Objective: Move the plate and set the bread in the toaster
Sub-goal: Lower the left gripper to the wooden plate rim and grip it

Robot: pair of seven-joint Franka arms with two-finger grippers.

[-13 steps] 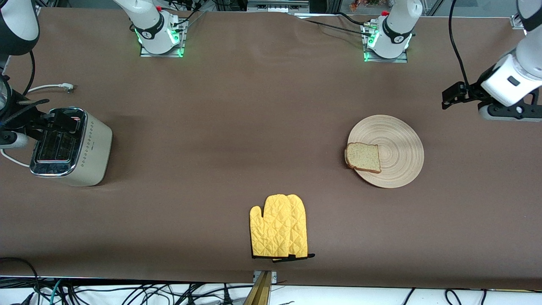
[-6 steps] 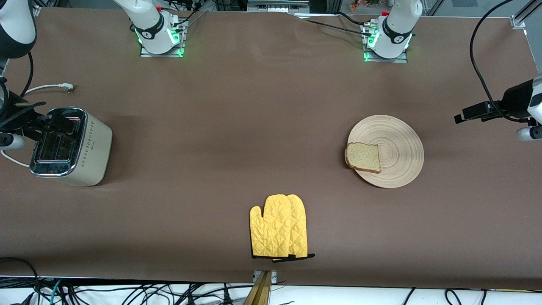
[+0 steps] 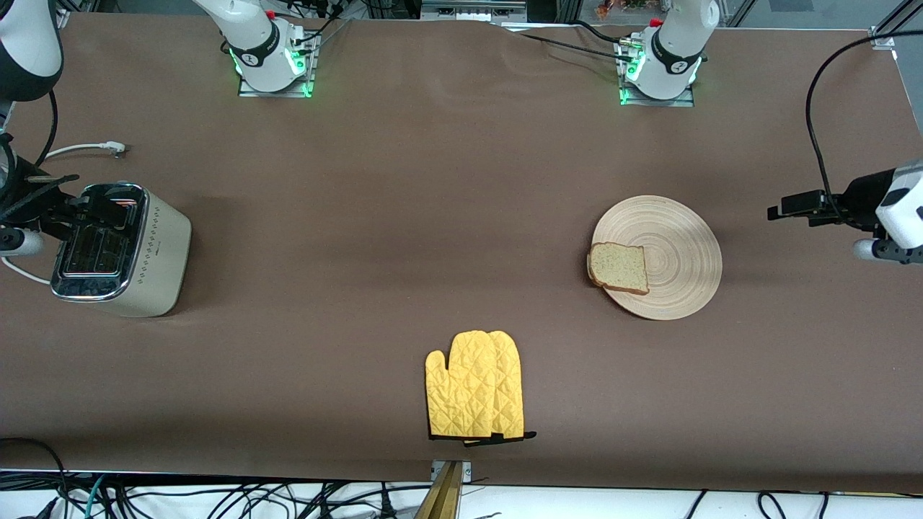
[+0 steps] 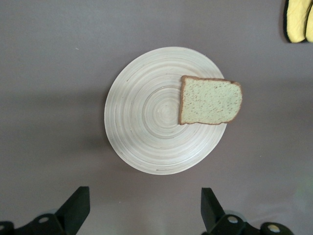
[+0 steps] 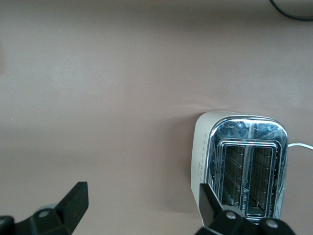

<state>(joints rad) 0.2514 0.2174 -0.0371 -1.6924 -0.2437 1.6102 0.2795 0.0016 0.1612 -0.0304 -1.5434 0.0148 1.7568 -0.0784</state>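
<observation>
Yellow oven mitt (image 3: 474,385) lies apart, between toaster (image 3: 119,249) and plate (image 3: 674,238).

Robot lab: bolted arm bases (image 3: 274,68), cables (image 3: 216,501)

Brown table (image 3: 404,216), wide and flat, with the two arm bases bolted along its upper edge in the front view. At the right arm's end stands the toaster (image 3: 119,249), upright, slots up, its white cord (image 3: 79,150) trailing on the surface beside it. Toward the left arm's end lies the plate (image 3: 674,252), flat on the table. Nearest the front camera, about mid-table and well apart from both, a yellow mitt (image 3: 474,386) lies flat, cuff toward the camera edge.
</observation>
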